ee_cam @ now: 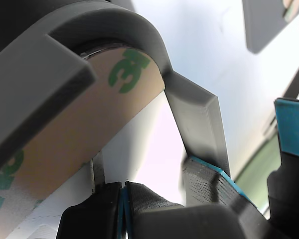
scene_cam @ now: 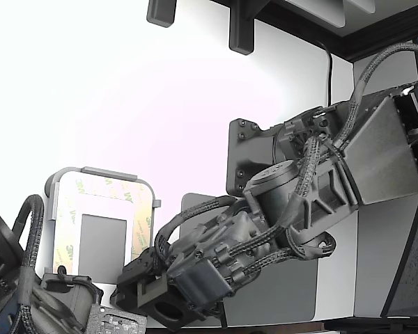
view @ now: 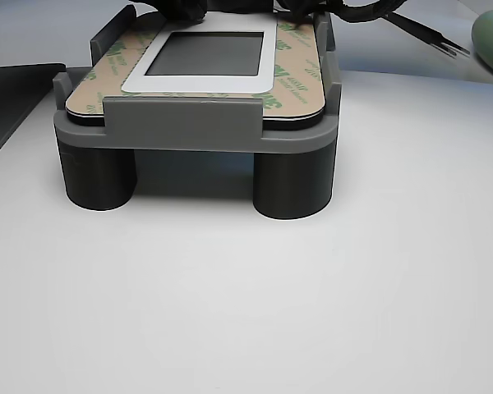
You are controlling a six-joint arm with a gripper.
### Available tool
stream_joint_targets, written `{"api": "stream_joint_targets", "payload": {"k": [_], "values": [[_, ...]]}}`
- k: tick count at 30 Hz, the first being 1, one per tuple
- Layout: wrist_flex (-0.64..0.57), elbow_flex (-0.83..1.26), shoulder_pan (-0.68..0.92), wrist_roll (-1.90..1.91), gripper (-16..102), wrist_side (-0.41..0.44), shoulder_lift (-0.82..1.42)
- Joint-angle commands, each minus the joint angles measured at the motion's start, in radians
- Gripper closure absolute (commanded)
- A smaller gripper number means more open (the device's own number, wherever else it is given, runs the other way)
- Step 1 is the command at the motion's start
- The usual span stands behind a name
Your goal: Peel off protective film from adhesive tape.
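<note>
The protective film [scene_cam: 72,224], cream with green logos, lies as a border around a dark grey rectangle [scene_cam: 102,248] in a light-grey frame [scene_cam: 97,171]. In the other view the film [view: 292,78] lies flat around a white inner border [view: 204,84]; no bare peach-tan tape shows. My gripper [scene_cam: 138,280] sits at the frame's lower corner on the exterior view's right. In the wrist view its jaws [ee_cam: 123,201] are pressed together right at the film's [ee_cam: 84,129] edge. Whether film is pinched between them is hidden.
A second dark arm [scene_cam: 28,292] sits at the exterior view's lower left, close to the frame. The frame [view: 181,123] stands on dark round legs [view: 294,185] on a white table. Blue-padded dark parts [ee_cam: 209,180] show beside my jaws. A black pronged tool [view: 419,33] lies behind the frame.
</note>
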Motion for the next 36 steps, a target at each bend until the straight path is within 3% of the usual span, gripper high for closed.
{"api": "stream_joint_targets", "payload": {"k": [1,36], "values": [[-0.003,-0.025,-0.009,0.003,97,0.002,0.029],[0.028,-0.052,0.011,0.015,97,0.009,0.026]]}}
